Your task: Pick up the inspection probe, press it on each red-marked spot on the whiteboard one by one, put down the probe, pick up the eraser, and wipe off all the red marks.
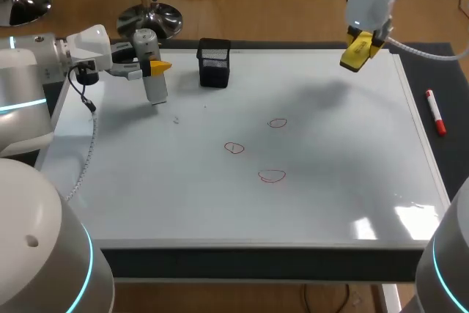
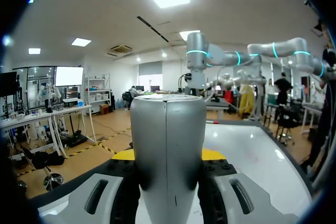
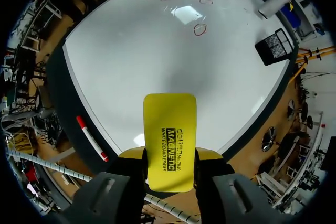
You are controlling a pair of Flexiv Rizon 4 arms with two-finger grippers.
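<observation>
The inspection probe (image 1: 152, 71), a grey cylinder, stands upright over the whiteboard's (image 1: 330, 181) far left part, with my left gripper (image 1: 152, 68) shut on its middle. In the left wrist view the probe (image 2: 168, 145) fills the space between the fingers (image 2: 121, 182). High over the far right of the board, my right gripper (image 1: 360, 48) is shut on the yellow eraser (image 1: 357, 54); in the right wrist view the eraser (image 3: 169, 140) sticks out ahead of the gripper (image 3: 169, 157). Three red marks (image 1: 277, 123) (image 1: 234, 148) (image 1: 272, 175) lie mid-board, far from both grippers.
A black mesh cup (image 1: 214, 62) stands at the board's far edge, just right of the probe. A red marker (image 1: 436, 112) lies on the dark table beside the board's right edge; the right wrist view shows the marker (image 3: 92, 138) left of the eraser.
</observation>
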